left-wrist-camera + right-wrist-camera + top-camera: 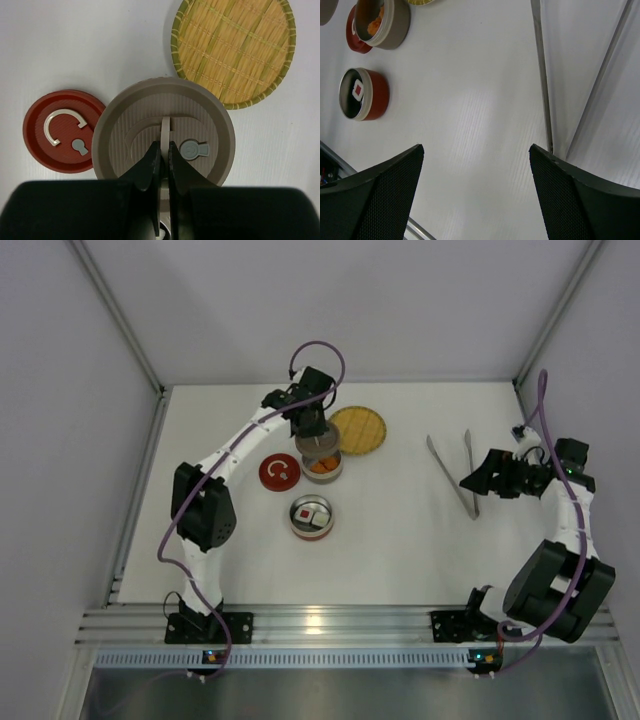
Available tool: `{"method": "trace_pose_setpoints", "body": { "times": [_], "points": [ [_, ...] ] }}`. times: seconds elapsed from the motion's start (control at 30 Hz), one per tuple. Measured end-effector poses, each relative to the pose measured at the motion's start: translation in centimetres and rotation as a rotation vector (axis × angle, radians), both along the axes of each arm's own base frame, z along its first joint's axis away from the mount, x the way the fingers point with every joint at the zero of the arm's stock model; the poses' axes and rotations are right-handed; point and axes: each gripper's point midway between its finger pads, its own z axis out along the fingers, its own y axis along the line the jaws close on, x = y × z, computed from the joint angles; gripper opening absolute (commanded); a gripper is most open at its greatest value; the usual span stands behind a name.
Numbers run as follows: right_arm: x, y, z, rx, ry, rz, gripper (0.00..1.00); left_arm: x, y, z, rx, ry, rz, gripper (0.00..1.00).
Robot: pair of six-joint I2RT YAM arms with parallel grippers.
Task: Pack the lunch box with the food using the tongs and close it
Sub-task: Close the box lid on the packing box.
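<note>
While our left claw (163,150) pinches the grey lid (200,100) by its upright tab (165,127) just above the taupe tin (397,24) of orange chunks (374,23), we should lower it level and centred; our right claw (475,150) gapes wide and empty beside the tongs (451,475), far right.

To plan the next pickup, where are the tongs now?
In the top view, the tongs lie on the table's right side, right of the yellow woven plate, beside the right tool.
</note>
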Motion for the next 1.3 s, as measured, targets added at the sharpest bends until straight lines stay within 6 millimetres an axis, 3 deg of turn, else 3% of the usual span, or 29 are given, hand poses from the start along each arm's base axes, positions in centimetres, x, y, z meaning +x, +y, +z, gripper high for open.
{"method": "trace_pose_setpoints", "body": {
  "times": [0.2,0.33,0.7,1.3],
  "points": [
    [0.2,-0.1,-0.4,0.012,0.018,-0.005,0.88,1.3,0.0,-2.5,-0.061,0.042,0.051,0.00],
    [0.2,-0.1,-0.5,0.013,0.021,-0.008,1.00,1.2,-0.2,-3.8,-0.079,0.059,0.071,0.00],
    [0.2,-0.2,-0.6,0.011,0.021,-0.014,0.99,0.7,-0.2,-7.1,-0.088,0.096,0.107,0.00],
    [0.2,-0.1,-0.7,0.018,0.027,-0.020,0.99,0.6,-0.6,-8.3,-0.110,0.052,0.125,0.00]
  ]
}}
